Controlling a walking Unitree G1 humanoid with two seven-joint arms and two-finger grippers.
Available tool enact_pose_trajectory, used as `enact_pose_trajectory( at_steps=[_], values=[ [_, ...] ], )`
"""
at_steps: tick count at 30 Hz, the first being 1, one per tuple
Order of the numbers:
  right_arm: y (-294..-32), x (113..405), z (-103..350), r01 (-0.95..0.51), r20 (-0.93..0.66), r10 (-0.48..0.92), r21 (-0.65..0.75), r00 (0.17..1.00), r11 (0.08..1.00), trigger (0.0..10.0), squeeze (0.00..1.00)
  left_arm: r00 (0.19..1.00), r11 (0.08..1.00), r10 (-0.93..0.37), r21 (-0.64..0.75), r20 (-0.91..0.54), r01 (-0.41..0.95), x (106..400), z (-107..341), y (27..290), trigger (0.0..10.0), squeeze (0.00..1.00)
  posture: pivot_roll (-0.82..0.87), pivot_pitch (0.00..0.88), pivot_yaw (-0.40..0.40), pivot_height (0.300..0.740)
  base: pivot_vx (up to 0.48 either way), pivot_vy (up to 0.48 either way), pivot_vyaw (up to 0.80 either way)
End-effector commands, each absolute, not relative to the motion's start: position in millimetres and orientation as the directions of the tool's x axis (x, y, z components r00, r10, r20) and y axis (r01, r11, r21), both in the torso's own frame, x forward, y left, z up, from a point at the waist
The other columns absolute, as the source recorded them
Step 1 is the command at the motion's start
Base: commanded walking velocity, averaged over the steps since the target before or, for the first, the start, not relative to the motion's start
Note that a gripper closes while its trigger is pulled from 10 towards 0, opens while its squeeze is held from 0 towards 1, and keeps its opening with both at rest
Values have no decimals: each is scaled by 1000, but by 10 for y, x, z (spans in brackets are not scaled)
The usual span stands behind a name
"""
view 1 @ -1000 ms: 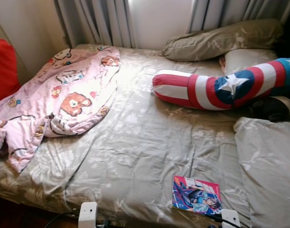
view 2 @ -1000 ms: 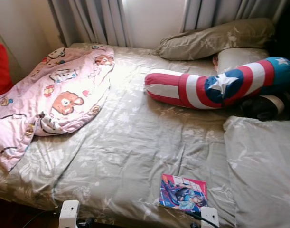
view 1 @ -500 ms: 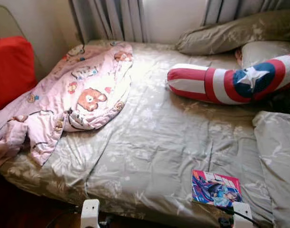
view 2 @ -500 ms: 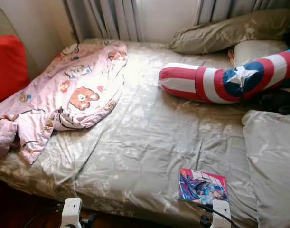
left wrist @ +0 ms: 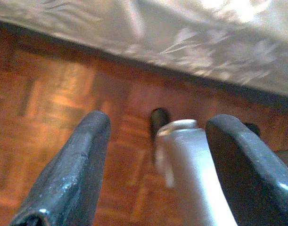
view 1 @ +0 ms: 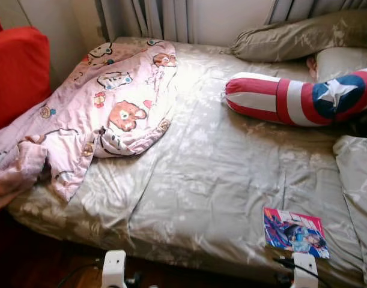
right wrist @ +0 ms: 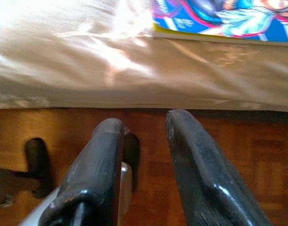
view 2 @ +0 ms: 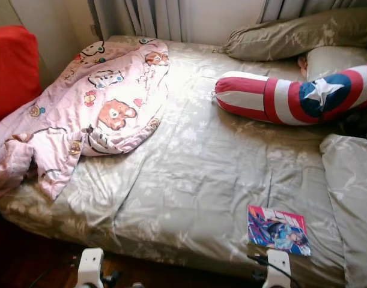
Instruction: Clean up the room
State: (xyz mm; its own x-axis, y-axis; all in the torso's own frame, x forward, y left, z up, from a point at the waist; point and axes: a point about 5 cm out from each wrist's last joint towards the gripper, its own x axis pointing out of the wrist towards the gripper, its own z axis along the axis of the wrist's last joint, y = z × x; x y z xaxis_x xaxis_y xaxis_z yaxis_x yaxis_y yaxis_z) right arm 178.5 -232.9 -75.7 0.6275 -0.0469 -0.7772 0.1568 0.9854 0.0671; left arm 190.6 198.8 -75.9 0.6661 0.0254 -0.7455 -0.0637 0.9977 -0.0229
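1. Both our hands hang low by the bed's edge, left hand (left wrist: 153,165) fingers apart, right hand (right wrist: 144,165) fingers narrowly apart, each empty.
2. Our comic book (view 1: 294,231) lies flat near the bed (view 1: 219,174) front edge, right side.
3. We judge it light, thin, floppy; best pinched at its near edge.
4. Beyond lie the pink blanket (view 1: 99,114) and striped bolster (view 1: 297,99).

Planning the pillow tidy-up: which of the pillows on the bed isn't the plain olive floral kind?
The long bolster pillow at the head of the bed: red and white stripes and a white star on blue. The pillow behind it matches the olive floral bedding.

Olive floral bedsheet (view 1: 201,180), pink bear-print blanket (view 1: 105,114), red-white-blue star bolster (view 1: 303,99), colourful comic book (view 1: 294,231), red cushion (view 1: 15,72)
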Motion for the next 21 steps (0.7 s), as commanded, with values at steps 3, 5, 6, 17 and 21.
enact_pose_trajectory(
  at_steps=[3, 5, 6, 17, 21],
  values=[
    [-2372, 1702, -787, 170, -794, -55, 61, 605, 984, 10000, 0, 652, 998, 16, -27, -758, -57, 1872, -784, 1962, 10000, 0, 49, 175, -8, 740, 0, 160, 0],
    [-2370, 1701, -788, 170, -794, -54, 63, 605, 983, 10000, 0, 653, 998, 15, -24, -757, -52, 1874, -782, 1961, 10000, 0, 49, 176, -7, 740, 0, 480, 0],
    [-2370, 1700, -788, 170, -794, -54, 63, 605, 983, 10000, 0, 652, 998, 15, -25, -758, -53, 1875, -783, 1960, 10000, 0, 49, 176, -7, 740, 0, 480, 0],
    [-2361, 1700, -790, 170, -793, -49, 69, 607, 983, 10000, 0, 652, 998, 10, -29, -758, -49, 1880, -783, 1941, 10000, 0, 49, 178, -7, 740, 0, 480, 0],
    [-2361, 1699, -790, 172, -793, -49, 70, 607, 983, 10000, 0, 653, 998, 10, -29, -758, -49, 1884, -781, 1940, 10000, 0, 49, 179, -6, 740, 0, 480, 0]
  ],
)
